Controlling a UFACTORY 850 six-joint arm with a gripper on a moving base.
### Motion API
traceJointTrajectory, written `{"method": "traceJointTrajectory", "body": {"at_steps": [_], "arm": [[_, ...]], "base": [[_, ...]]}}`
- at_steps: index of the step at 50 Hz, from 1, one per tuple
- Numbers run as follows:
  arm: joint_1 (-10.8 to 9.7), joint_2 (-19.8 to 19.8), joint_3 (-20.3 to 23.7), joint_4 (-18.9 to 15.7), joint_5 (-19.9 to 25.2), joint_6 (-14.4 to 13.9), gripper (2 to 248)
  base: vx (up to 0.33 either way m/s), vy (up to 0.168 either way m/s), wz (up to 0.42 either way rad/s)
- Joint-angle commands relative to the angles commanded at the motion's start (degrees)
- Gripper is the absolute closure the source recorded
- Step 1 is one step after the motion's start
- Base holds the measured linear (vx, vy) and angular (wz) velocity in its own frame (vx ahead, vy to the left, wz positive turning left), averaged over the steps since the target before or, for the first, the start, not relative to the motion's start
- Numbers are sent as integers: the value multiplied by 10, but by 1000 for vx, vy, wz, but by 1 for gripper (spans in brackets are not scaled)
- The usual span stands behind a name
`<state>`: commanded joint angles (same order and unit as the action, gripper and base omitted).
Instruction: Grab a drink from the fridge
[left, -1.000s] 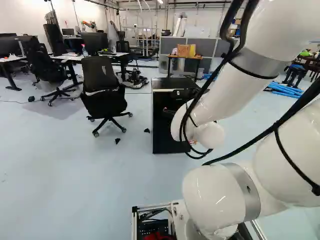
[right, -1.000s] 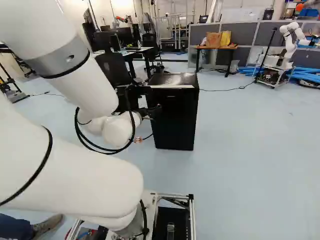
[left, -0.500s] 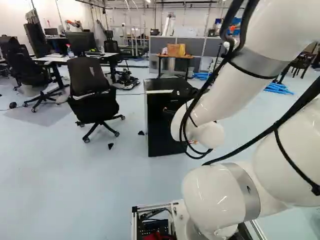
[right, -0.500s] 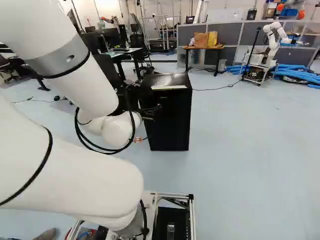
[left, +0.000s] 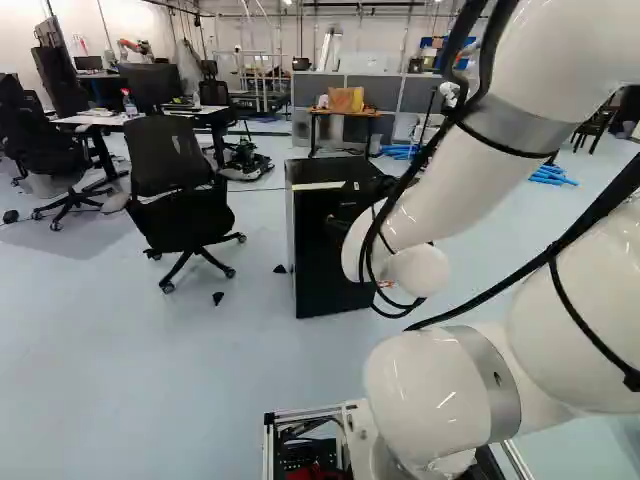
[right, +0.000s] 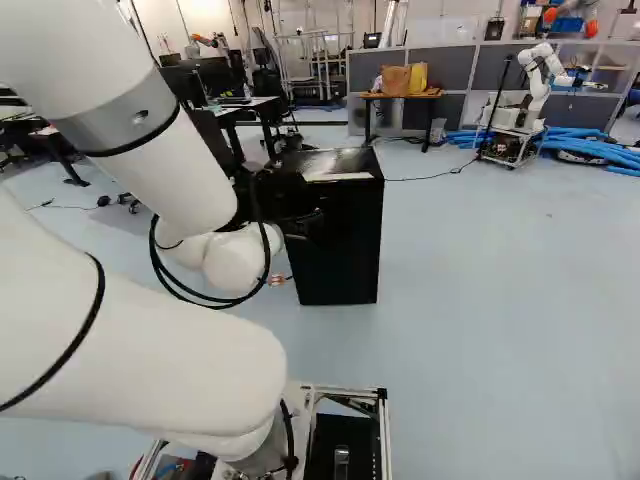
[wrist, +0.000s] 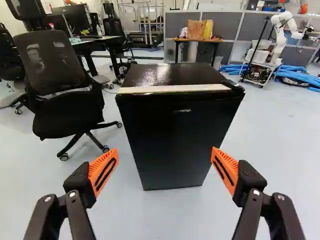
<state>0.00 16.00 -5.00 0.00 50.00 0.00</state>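
Observation:
In the right base view my black gripper (right: 304, 222) shows in front of the fridge, beside the white wrist of the arm. The wrist view has the gripper (wrist: 165, 151) open, its two orange-padded fingers wide apart with nothing held between them. The small black fridge (wrist: 172, 135) stands upright on the floor ahead of the fingers, its door shut and facing me. A pale strip runs along the front edge of its top. The fridge's inside is hidden, so no drink can be seen.
A black office chair (wrist: 57, 90) stands close beside the fridge, with desks behind it. Farther back are a wooden table (wrist: 196, 40) with bags, grey partitions (right: 430, 68) and blue tubes (right: 590, 146). Another robot (right: 535, 90) stands on a cart beyond the fridge.
The base has moved, turning somewhat to the right: chair, fridge and background have shifted leftward in both base views. The arm holds its pose against its lowest joint.

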Motion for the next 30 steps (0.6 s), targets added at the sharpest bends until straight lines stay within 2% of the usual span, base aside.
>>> {"method": "traceJointTrajectory", "body": {"at_steps": [30], "arm": [[0, 0, 0, 0, 0, 0, 3]], "base": [[36, 46, -8]]}}
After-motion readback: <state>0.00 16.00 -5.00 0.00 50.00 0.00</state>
